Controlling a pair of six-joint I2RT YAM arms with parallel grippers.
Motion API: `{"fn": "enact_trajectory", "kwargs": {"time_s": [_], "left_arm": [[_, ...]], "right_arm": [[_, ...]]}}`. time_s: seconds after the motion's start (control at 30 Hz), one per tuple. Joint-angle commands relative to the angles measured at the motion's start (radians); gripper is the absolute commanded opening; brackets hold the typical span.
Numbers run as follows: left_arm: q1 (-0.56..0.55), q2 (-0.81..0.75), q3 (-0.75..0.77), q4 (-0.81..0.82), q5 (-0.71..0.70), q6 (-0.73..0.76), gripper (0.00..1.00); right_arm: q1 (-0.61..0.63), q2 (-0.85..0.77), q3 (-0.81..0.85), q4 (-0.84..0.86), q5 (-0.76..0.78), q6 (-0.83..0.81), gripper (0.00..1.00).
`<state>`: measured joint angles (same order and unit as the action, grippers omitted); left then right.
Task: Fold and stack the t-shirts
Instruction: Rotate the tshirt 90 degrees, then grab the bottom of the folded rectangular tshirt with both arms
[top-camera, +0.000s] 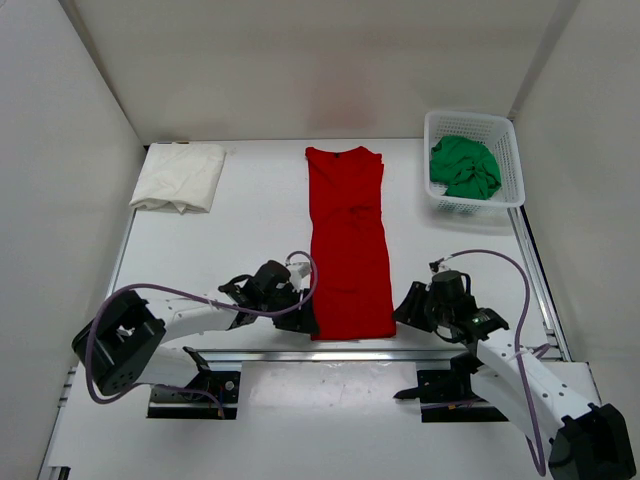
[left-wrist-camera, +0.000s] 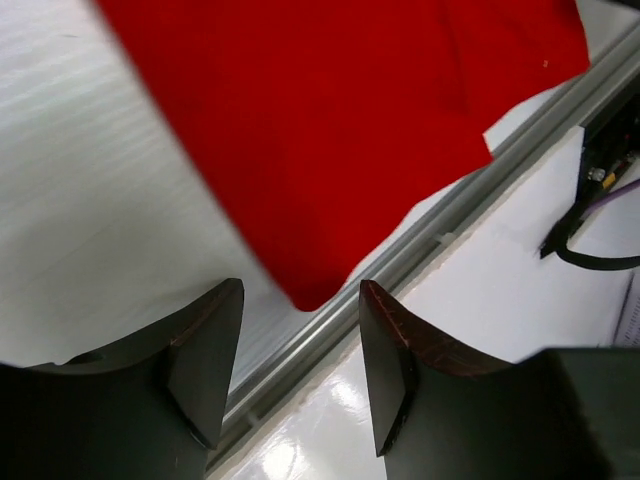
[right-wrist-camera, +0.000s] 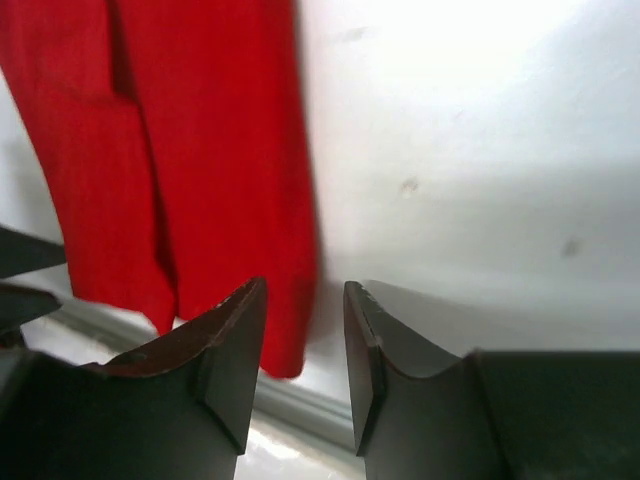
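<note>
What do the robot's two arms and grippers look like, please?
The left arm and right arm have white links and black joints. A thin purple cable loops along each. The left gripper and right gripper are black, with curved dark fingers, brownish on the inner faces.

Place: robotics lab cell | Seen: white table (top-camera: 250, 250) boxed in by plain white panels (top-camera: 300, 70); left arm (top-camera: 190, 318) and right arm (top-camera: 520, 365) bolted at near edge; aluminium rail (left-wrist-camera: 450, 225)
</note>
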<state>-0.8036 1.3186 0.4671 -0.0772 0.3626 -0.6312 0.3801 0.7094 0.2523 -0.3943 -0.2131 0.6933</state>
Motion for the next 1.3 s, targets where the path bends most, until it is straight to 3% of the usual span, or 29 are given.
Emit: {"fn": "enact_trajectory", "kwargs": {"time_s": [0.0, 0.13, 0.17, 0.3, 0.47, 0.6, 0.8, 0.9, 1.07, 1.27], "left_arm": [[-0.049, 0.048, -0.001, 0.024, -0.019, -0.042, 0.61], [-0.080, 0.076, -0.031, 0.094, -0.020, -0.079, 0.57], [-0.083, 0.086, -0.038, 0.112, -0.021, -0.088, 0.56], [-0.092, 0.116, -0.027, 0.128, -0.030, -0.102, 0.51], [-0.095, 0.111, -0.022, 0.114, -0.011, -0.108, 0.17], [-0.068, -0.013, -0.068, -0.027, -0.002, -0.091, 0.05], [0.000, -0.303, -0.139, -0.320, 0.027, -0.067, 0.00], [-0.003, -0.389, -0.133, -0.322, 0.039, -0.126, 0.00], [0.033, -0.320, 0.028, -0.269, 0.046, -0.121, 0.00], [0.249, -0.075, 0.307, -0.208, 0.058, -0.016, 0.00]], "right_arm": [[0.065, -0.042, 0.024, -0.095, 0.056, 0.089, 0.35], [0.121, -0.045, 0.008, -0.112, 0.072, 0.121, 0.29], [0.118, -0.038, 0.008, -0.104, 0.058, 0.129, 0.25], [0.082, -0.031, -0.021, -0.063, -0.009, 0.117, 0.22], [0.140, -0.050, -0.012, -0.057, -0.014, 0.135, 0.01], [0.250, -0.056, 0.021, -0.116, 0.007, 0.176, 0.00], [0.422, -0.117, 0.080, -0.250, -0.005, 0.274, 0.01], [0.451, -0.122, 0.102, -0.221, 0.004, 0.288, 0.00], [0.238, 0.007, 0.226, -0.132, -0.075, 0.057, 0.00], [-0.006, 0.258, 0.416, 0.000, -0.117, -0.158, 0.00]]}}
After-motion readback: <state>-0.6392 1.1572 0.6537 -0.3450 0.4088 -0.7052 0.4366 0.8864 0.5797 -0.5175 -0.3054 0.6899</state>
